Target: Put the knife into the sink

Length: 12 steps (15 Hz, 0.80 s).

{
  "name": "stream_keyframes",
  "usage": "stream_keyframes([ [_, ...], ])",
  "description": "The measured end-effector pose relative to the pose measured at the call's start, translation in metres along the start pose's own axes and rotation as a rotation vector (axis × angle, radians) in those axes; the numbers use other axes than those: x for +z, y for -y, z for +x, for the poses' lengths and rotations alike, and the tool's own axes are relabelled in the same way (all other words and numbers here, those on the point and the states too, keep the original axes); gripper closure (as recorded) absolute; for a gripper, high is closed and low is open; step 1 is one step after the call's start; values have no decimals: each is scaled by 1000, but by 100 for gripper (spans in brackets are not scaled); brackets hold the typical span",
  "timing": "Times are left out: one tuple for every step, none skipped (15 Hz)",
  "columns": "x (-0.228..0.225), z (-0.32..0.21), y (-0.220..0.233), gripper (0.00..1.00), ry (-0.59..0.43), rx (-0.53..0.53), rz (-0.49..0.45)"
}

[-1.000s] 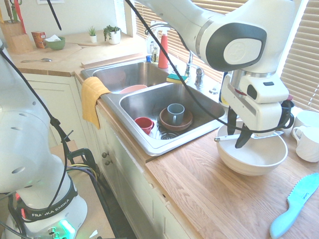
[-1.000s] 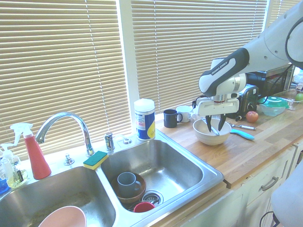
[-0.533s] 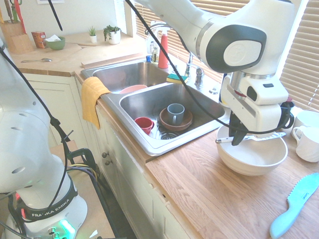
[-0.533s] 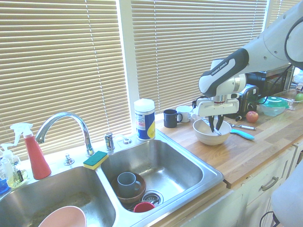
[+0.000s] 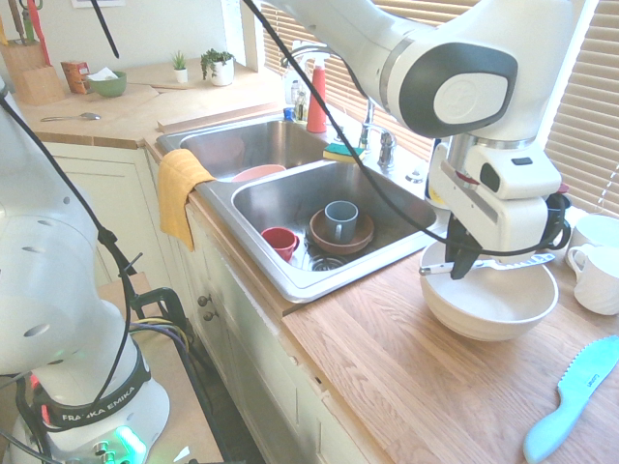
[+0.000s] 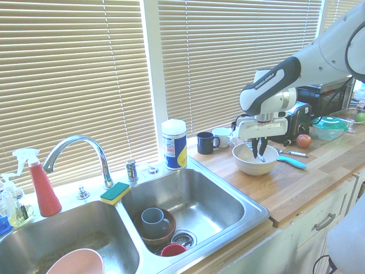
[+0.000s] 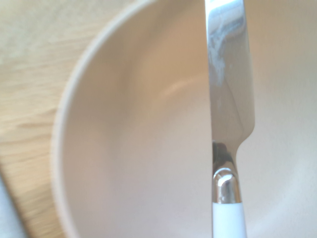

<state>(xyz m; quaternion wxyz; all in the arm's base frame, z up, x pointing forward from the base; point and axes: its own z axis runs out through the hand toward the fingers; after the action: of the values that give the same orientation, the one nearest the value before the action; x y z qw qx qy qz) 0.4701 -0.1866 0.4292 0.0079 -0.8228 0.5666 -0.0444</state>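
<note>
The slim silver knife (image 5: pixel 503 261) lies level across the top of the white bowl (image 5: pixel 488 307), which stands on the wooden counter right of the sink (image 5: pixel 290 282). My gripper (image 5: pixel 458 263) points straight down and is shut on the knife near its left end. The second exterior view has the gripper (image 6: pixel 260 153) over the bowl (image 6: pixel 255 162), right of the sink (image 6: pixel 231 220). Up close, the wrist view fills with the knife blade (image 7: pixel 228 94) above the bowl's inside (image 7: pixel 138 148).
The near basin holds a grey mug (image 5: pixel 339 220) on a brown plate and a red cup (image 5: pixel 280 241). A light blue serrated knife (image 5: pixel 573 396) lies on the counter right of the bowl. White mugs (image 5: pixel 596 275) stand behind it. A yellow cloth (image 5: pixel 178 188) hangs over the sink's front.
The fingers, open on either side of the knife a second ago, have shut on it. The knife now sits slightly higher over the bowl.
</note>
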Motion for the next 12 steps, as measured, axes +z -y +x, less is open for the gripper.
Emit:
stream_keyframes([
  [-19, -10, 4, 100, -4, -17, 20],
  [-38, -23, 9, 100, -7, -43, 37],
  [-54, -42, 17, 100, -10, -80, 53],
  [-66, -64, 27, 100, -13, -126, 65],
  [-72, -91, 40, 100, -13, -176, 72],
  [-72, -123, 54, 100, -12, -225, 70],
  [-66, -154, 66, 100, -12, -270, 62],
  [-57, -185, 76, 100, -17, -317, 64],
  [-45, -211, 83, 100, -25, -364, 76],
  [-30, -230, 85, 100, -30, -403, 85],
  [-10, -244, 84, 100, -30, -431, 86],
  [12, -255, 82, 100, -25, -448, 79],
])
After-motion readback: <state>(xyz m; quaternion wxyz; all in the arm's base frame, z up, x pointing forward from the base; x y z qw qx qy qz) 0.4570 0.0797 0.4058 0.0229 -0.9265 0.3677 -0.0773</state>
